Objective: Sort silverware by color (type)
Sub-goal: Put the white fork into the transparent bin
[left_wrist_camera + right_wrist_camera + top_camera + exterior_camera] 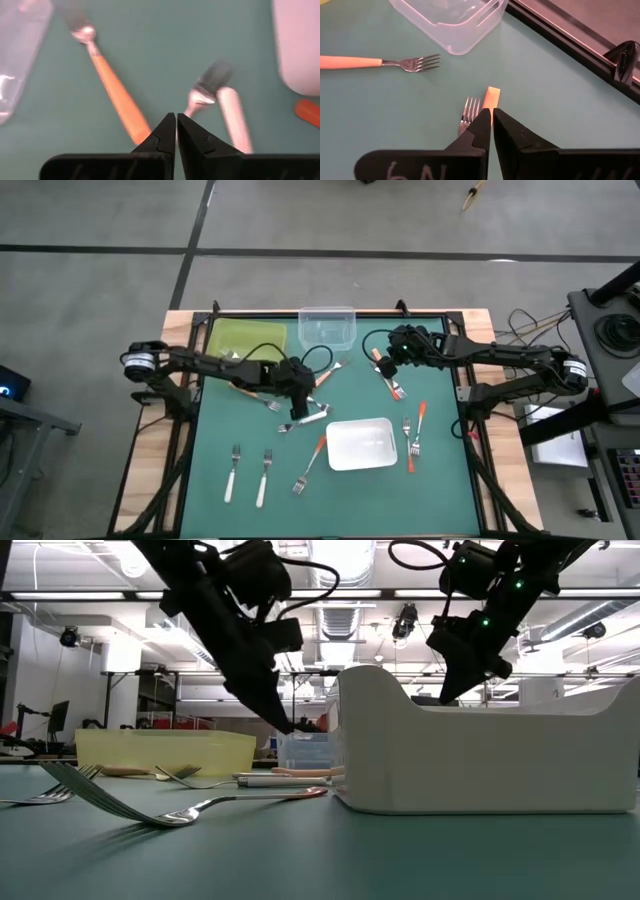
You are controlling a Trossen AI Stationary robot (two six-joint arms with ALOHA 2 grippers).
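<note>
I see small forks (pixel 265 477) with shiny metal heads and smooth plastic handles, white, tan or red-orange, scattered flat over the green mat (pixel 200 470). Along the mat's far edge sit a yellow-green translucent tray (pixel 245 337) and a clear plastic tub (pixel 327 326); I can't tell whether either holds anything. A white rounded tray (pixel 361 443), with nothing in it, sits nearer the front edge. My left gripper (pixel 176 125) hangs at mid-mat, tips pressed together on nothing, just above an orange-handled fork (pixel 116 92) and a white-handled fork (pixel 226 110). My right gripper (pixel 492 119), fingers likewise pressed together, hovers toward the far right over a tan handle (pixel 492 96) and a fork head (pixel 468 114).
</note>
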